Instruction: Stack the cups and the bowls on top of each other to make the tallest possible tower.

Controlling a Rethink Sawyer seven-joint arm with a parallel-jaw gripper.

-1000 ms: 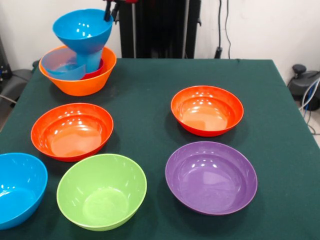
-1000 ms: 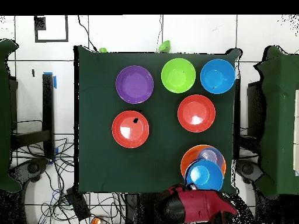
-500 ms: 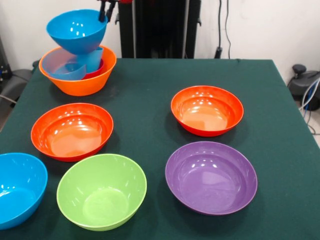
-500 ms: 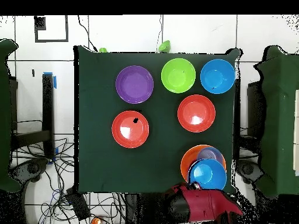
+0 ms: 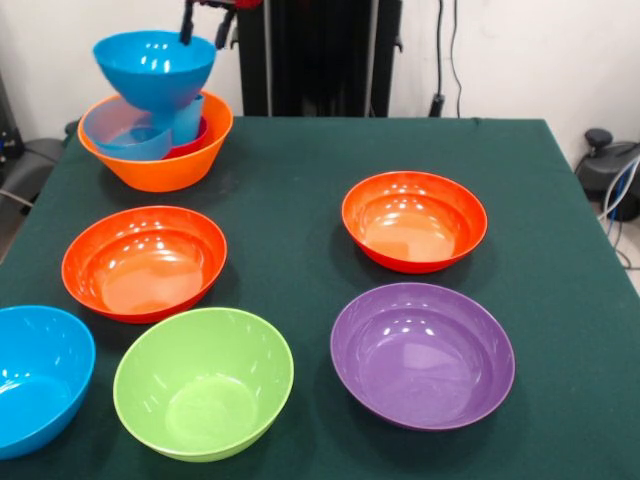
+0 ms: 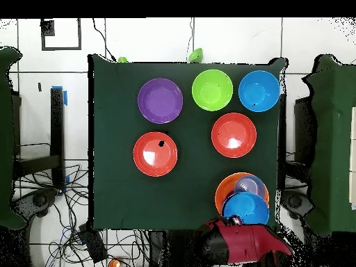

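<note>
The hand (image 5: 208, 20) hangs open at the blue bowl's (image 5: 155, 68) back rim, one finger on each side of it, and the bowl sits on a light-blue cup (image 5: 187, 118) inside the orange bowl (image 5: 170, 168) at the counter's (image 5: 300, 240) far corner.

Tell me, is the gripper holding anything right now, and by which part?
No, it is holding nothing. The gripper sits at the far rim of the blue bowl perched on the light-blue cup.
</note>
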